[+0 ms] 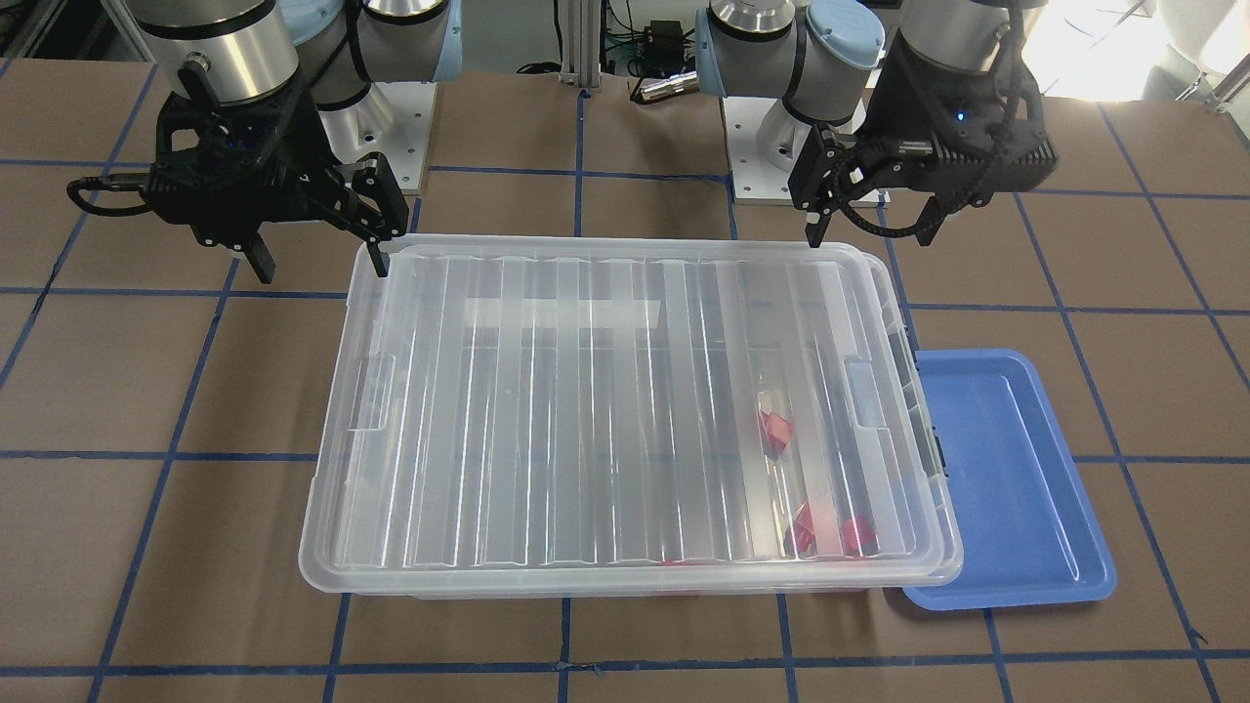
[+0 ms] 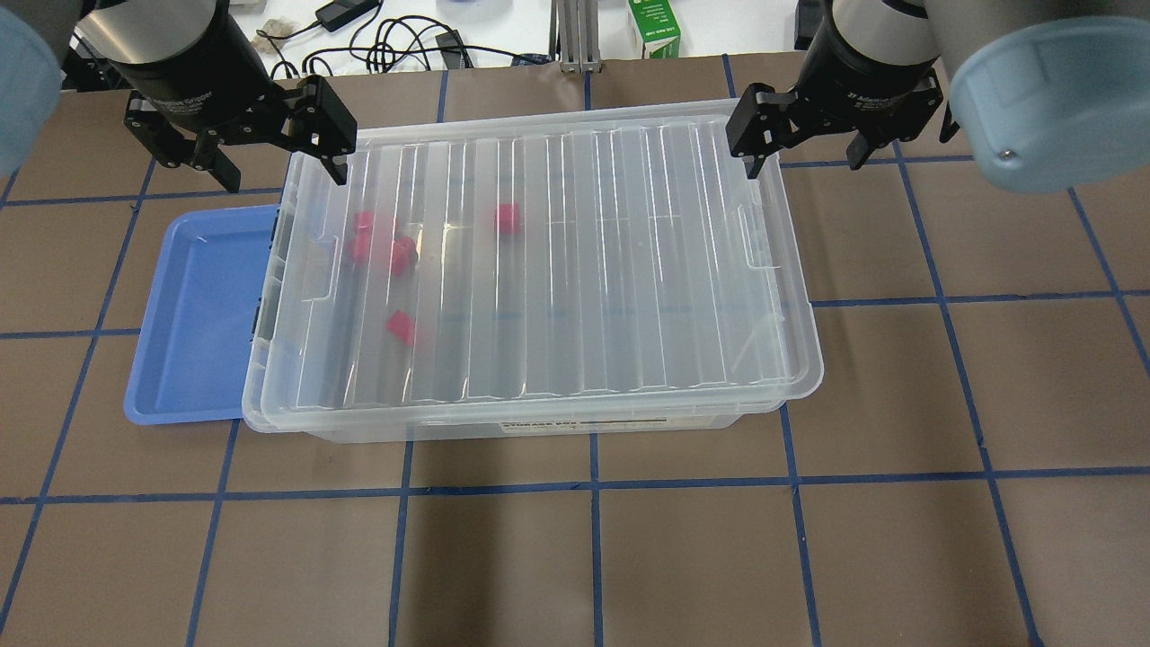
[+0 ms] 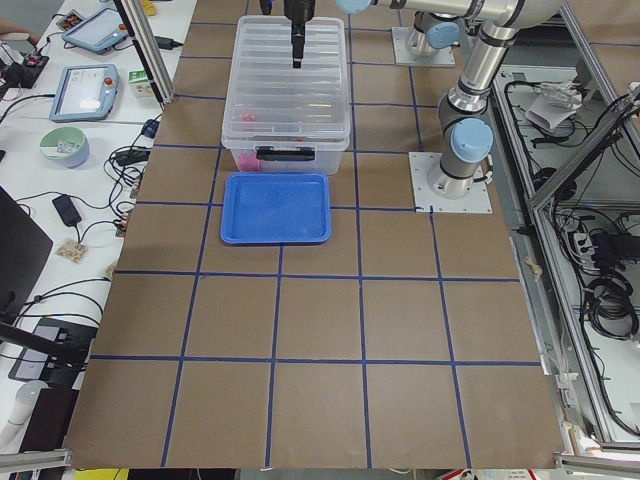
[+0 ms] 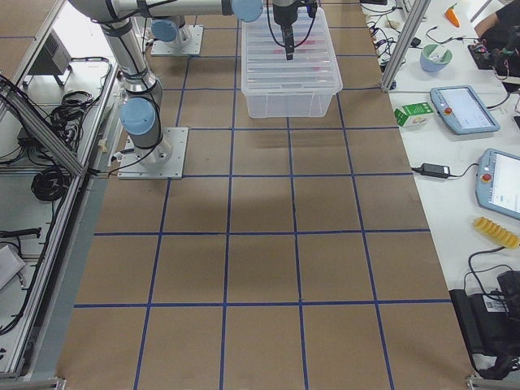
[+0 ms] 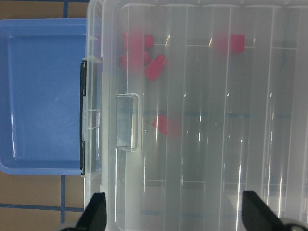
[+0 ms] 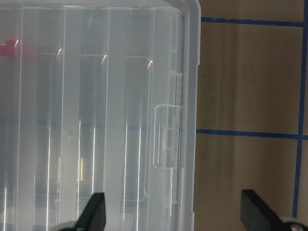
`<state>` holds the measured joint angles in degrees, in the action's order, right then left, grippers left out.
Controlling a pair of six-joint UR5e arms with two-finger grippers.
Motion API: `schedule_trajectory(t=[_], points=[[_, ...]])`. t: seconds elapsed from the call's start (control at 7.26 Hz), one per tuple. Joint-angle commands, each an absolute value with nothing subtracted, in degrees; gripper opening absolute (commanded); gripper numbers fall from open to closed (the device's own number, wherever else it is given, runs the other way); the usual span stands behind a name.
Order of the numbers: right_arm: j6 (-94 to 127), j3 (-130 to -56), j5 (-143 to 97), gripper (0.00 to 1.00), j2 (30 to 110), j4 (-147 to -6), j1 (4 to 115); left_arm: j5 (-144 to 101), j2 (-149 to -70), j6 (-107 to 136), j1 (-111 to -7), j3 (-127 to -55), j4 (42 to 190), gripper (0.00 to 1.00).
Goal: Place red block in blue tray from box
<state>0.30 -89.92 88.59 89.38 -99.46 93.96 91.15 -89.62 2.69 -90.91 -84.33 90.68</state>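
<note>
Grip the red block (image 2: 401,327), lying among identical ones in the left end of the lidded box (image 2: 800,359) beside the blue tray (image 2: 193,296), across its flat squarish sides, judging it light, stiff and slippery, with left jaws and right jaws hanging wide open, empty.

Brown table top (image 3: 400,320) gridded with blue tape lines (image 3: 300,277) — white bench (image 3: 100,130) along the left edge, carrying tablets (image 3: 84,92); metal framing (image 3: 580,155) at right — bright glare (image 1: 1094,39) upper right.
</note>
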Motion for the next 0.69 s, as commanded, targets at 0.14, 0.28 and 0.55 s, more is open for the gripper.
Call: schedule_trajectory(t=[0.14,0.28,0.55], points=[[0.3,-89.9,88.5,1.0,89.3,-99.7,94.0,90.7,-89.2,2.2,-90.4,-84.0,91.2,1.0],[0.2,-89.7,88.6,1.0,88.9,-99.8,93.8,90.4,-89.6,2.2,-90.2,-84.0,91.2,1.0],[-2.5,-90.0,88.3,1.0,86.9,-100.3,91.4,91.1,-89.7,2.2,-90.4,-84.1,91.1,1.0]])
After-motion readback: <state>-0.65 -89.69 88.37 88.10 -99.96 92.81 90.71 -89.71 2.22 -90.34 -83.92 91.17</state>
